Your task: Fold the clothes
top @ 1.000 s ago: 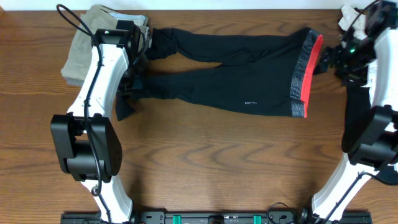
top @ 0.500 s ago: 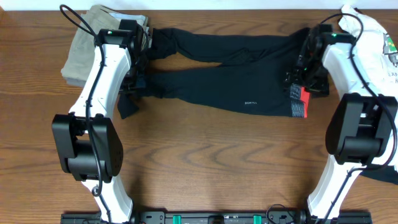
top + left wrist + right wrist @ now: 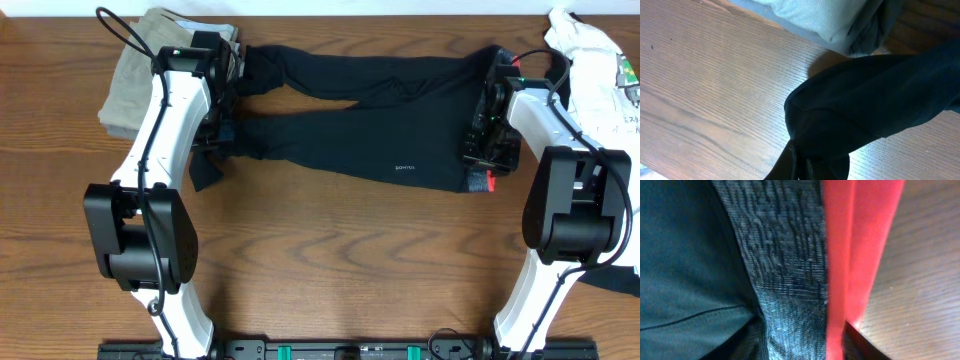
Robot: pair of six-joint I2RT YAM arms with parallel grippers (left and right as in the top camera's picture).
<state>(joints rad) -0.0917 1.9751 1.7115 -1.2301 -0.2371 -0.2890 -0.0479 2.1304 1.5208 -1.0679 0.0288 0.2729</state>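
The black leggings (image 3: 370, 120) lie spread across the table's far side, legs to the left and the red-and-grey waistband (image 3: 484, 183) to the right. My left gripper (image 3: 214, 138) is shut on the end of the nearer leg. The left wrist view shows black fabric (image 3: 880, 100) pinched between its fingers (image 3: 802, 165). My right gripper (image 3: 490, 132) is down over the waistband. In the right wrist view its fingers (image 3: 800, 342) stand apart on either side of the grey and red band (image 3: 800, 255), which lies flat between them.
Folded khaki trousers (image 3: 135, 75) lie at the back left, just beyond my left arm; they show pale in the left wrist view (image 3: 810, 15). A white printed T-shirt (image 3: 600, 70) lies at the back right. Bare wood table (image 3: 330, 260) fills the front.
My right arm has swung left from beside the T-shirt and come down over the waistband, covering most of the red band. The left arm and leg ends have not moved.
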